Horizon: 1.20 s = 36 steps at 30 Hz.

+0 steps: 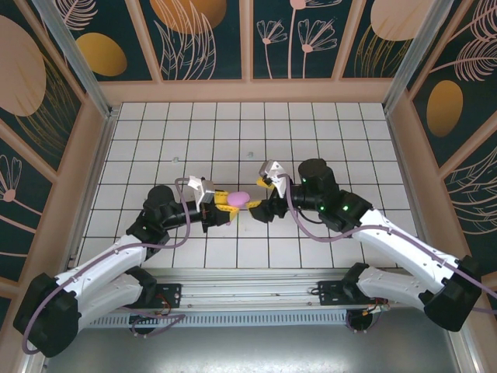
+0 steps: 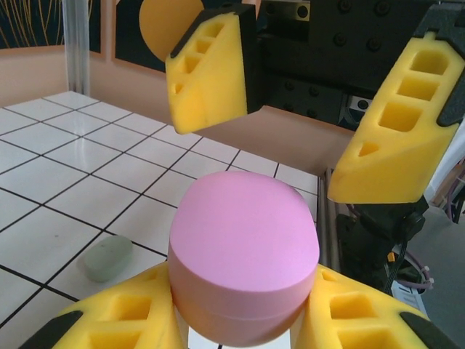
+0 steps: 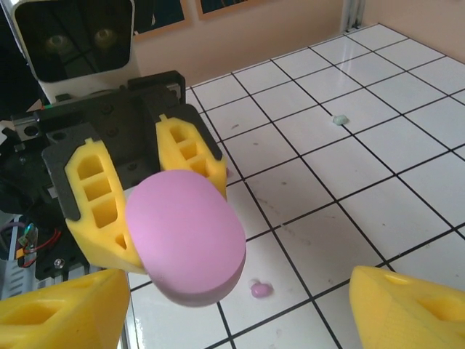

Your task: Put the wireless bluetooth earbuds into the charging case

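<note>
Table tiles point(image 3: 378, 182) held the pink earbud point(image 3: 261, 289) loose at seven o'clock of the shut case point(image 3: 185, 243) my left end effector point(image 1: 227, 203) gripped; right end effector point(image 1: 262, 199) gaped.

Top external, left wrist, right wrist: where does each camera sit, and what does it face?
Top external: above and behind, looking down on the table; left arm and right arm show.
Left wrist: faces the open right end effector across its own fingers gripping the case.
Right wrist: faces the left end effector; own fingers at bottom.
Shared: all views show the case.
</note>
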### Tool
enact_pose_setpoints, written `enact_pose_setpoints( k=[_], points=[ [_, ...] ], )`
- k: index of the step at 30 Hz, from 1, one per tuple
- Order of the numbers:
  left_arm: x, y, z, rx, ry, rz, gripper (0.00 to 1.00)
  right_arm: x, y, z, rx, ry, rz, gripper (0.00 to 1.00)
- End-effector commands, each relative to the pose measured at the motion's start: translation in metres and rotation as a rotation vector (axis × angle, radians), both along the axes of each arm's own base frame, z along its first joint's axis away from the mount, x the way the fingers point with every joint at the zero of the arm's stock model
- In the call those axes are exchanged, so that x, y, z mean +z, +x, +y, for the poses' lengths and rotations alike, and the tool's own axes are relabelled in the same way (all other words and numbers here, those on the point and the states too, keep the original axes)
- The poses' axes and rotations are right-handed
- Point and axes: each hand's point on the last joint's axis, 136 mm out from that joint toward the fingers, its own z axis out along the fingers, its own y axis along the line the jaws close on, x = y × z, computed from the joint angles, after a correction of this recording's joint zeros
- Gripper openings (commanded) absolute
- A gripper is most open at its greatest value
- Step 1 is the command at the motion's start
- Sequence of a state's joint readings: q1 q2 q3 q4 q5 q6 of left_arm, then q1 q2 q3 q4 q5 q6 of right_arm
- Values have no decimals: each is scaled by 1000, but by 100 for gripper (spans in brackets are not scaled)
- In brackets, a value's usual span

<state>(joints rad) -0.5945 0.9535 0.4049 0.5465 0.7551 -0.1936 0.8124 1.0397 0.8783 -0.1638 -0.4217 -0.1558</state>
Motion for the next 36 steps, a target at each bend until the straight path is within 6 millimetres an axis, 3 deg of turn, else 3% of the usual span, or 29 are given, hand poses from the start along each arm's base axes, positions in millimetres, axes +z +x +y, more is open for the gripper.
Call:
enact_pose_setpoints(
  k=[1, 11, 20, 28, 36],
  points=[
    [7, -4, 2, -15, -33, -6, 17, 2, -3, 10, 39, 24, -3, 78],
    [8, -3, 2, -8, -28, -23, 15, -10, -9, 23, 117, -6, 21, 78],
    [1, -6, 2, -21, -1, -20, 14, 0, 8, 25, 53, -28, 21, 78],
    [4, -9, 4, -28, -4, -38, 13, -13, 22, 28, 31, -96, 56, 76],
    [-4, -14, 6, -36, 30, -41, 12, 1, 21, 31, 92, -62, 81, 76]
  ],
)
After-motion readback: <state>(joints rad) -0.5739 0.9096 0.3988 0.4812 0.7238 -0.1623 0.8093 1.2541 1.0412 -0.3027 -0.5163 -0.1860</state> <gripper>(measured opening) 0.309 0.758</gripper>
